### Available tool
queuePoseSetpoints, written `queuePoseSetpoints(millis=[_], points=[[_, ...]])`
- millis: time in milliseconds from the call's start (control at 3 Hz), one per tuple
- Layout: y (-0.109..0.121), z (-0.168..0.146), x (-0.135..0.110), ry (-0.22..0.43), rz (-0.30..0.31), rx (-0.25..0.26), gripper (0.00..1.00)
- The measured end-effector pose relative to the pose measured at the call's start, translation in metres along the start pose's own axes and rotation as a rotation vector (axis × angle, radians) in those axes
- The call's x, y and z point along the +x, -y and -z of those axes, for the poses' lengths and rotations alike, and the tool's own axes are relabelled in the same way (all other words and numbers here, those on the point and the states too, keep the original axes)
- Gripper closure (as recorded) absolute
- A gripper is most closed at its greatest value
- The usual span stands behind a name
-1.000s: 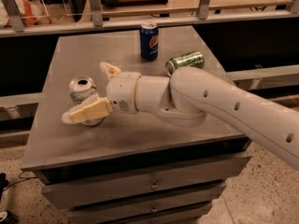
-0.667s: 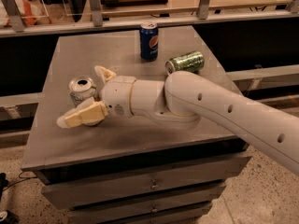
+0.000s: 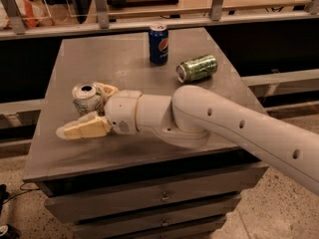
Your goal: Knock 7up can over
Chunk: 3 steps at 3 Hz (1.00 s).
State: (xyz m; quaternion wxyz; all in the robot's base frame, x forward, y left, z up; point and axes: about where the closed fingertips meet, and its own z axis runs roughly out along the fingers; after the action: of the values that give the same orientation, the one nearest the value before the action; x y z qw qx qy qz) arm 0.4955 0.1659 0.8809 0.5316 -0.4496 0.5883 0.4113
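The desk (image 3: 99, 54) is a grey-topped cabinet filling the middle of the frame, with drawers (image 3: 159, 198) down its front. Toward the back of the top, just right of centre, a blue Pepsi can (image 3: 158, 44) stands upright. A little to its right and nearer the camera, a green can (image 3: 198, 67) lies on its side with its silver top facing left. Both sit well apart from the action, and nothing lies between them and the left side of the desk. A railing with a wooden surface behind it runs along the upper edge of the frame.

The 7up can (image 3: 85, 98) stands upright on the left part of the desk, its silver top showing. The end effector (image 3: 79, 108) is right at it and released, with its two cream fingers spread wide. The lower finger (image 3: 82, 128) lies flat just in front of the can and points to the left edge. The other finger sits close against the can's right side. Whether either one actually touches the can, I cannot tell.

The arm (image 3: 239, 128) comes in from the lower right corner. Its thick white forearm slopes up and left over the desk's front edge to a rounded joint near the centre. From there the wrist runs almost level, low over the top, leftward to the can.
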Motion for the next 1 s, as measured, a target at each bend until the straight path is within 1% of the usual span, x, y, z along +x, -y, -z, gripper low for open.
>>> queuePoseSetpoints(millis=[333,667,1000], points=[[-0.008,-0.001,0.005,0.002,-0.008,-0.012,0.41],[-0.007,-0.002,0.004,0.001,-0.011,-0.007,0.64],[0.005,0.003,-0.007,-0.023,0.015,-0.009,0.88]])
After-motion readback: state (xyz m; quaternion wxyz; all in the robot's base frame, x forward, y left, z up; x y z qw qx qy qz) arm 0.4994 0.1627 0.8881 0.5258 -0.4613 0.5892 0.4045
